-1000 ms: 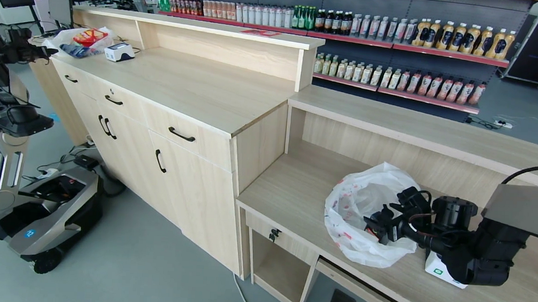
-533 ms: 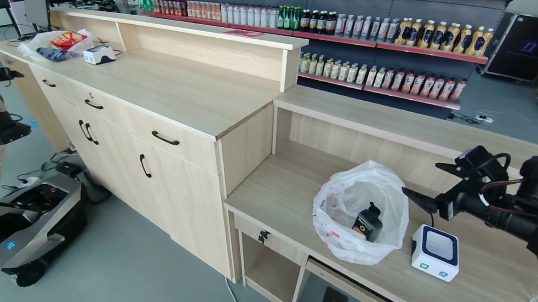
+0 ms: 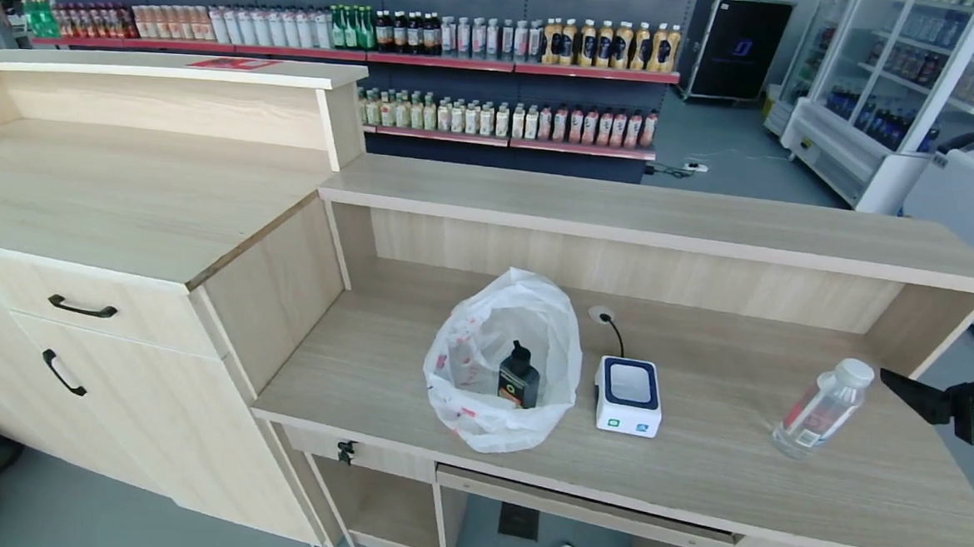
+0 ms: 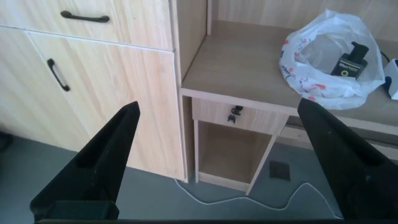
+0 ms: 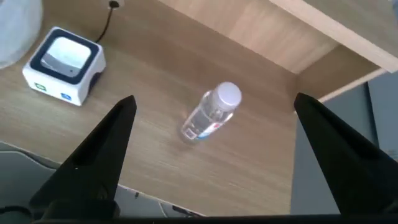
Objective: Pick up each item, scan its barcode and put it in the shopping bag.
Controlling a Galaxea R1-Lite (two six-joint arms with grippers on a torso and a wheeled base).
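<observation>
Hanging before the desk, my left gripper, fingers apart, faces the shopping bag holding a black bottle. From the head, the scanner sits at the bag's 3 o'clock and the water bottle at the scanner's 3 o'clock. My right gripper, fingers apart, frames that bottle from above.

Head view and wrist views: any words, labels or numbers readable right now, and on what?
No text reads clearly.
Black bottle in the shopping bag: label print too small.
Red print on the shopping bag: blurred.
Water bottle: label blurred.
Scanner: two small coloured marks, no legible words.
Shelf bottles: labels too small.
</observation>
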